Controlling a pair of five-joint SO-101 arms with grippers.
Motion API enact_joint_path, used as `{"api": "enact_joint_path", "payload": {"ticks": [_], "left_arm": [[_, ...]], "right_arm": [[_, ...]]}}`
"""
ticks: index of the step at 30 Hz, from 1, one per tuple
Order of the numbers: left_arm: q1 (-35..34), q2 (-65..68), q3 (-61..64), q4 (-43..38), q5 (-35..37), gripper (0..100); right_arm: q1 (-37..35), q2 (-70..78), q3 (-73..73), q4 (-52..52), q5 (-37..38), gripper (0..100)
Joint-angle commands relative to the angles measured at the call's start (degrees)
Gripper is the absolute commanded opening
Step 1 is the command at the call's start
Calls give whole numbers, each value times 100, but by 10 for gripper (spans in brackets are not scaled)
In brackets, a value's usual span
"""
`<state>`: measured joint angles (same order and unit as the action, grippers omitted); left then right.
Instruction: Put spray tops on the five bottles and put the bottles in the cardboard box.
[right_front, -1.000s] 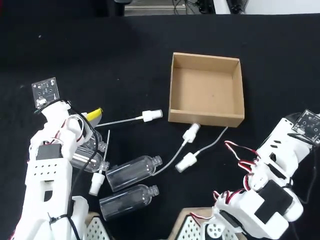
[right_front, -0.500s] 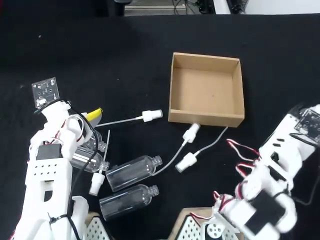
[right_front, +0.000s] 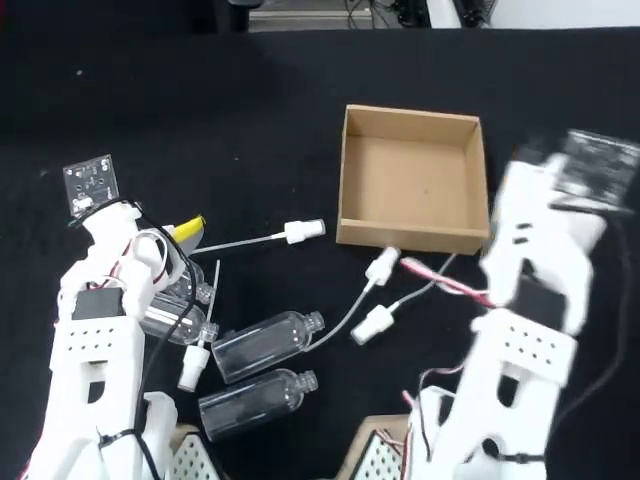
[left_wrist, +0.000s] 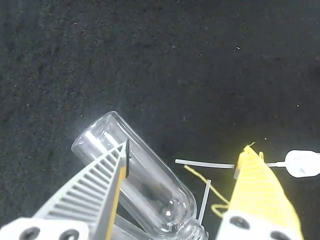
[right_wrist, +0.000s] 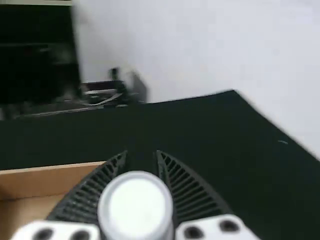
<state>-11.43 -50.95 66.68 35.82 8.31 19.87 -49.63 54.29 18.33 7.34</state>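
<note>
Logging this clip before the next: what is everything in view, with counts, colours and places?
cardboard box: one, brown, mid-table.
bottles: at least four, clear, lying near the left arm, two under it.
spray tops: four, white with thin tubes, loose between bottles and box.
white round piece: one, at the right pincer; unclear what.
table: one, black.
left pincer: one, grey and yellow, open above a bottle.
right pincer: one, black, by the box.

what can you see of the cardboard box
The cardboard box is plain brown cardboard, roughly square, with an open top, four low upright walls and no flaps showing. It sits flat on the black table with nothing inside. One white spray top lies right at its near wall, seemingly touching it.
</note>
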Motion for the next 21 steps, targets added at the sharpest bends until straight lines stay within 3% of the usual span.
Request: {"api": "enact_joint_path", "payload": {"ticks": [1, 3, 6, 10, 21], "left_arm": [[-4, 9, -75, -105, 62, 325], [-4, 9, -66, -105, 62, 325], [-4, 9, -101, -105, 62, 325], [-4, 9, -119, -114, 62, 325], [-4, 9, -66, -114, 62, 325]], "right_arm": [[-941, -40, -418, -18, 9, 11], [-879, 101, -409, -70, 9, 11], [-220, 127, -382, -26, 9, 11], [527, 13, -374, 519, 9, 11], [1609, 629, -400, 1899, 53, 11]]}}
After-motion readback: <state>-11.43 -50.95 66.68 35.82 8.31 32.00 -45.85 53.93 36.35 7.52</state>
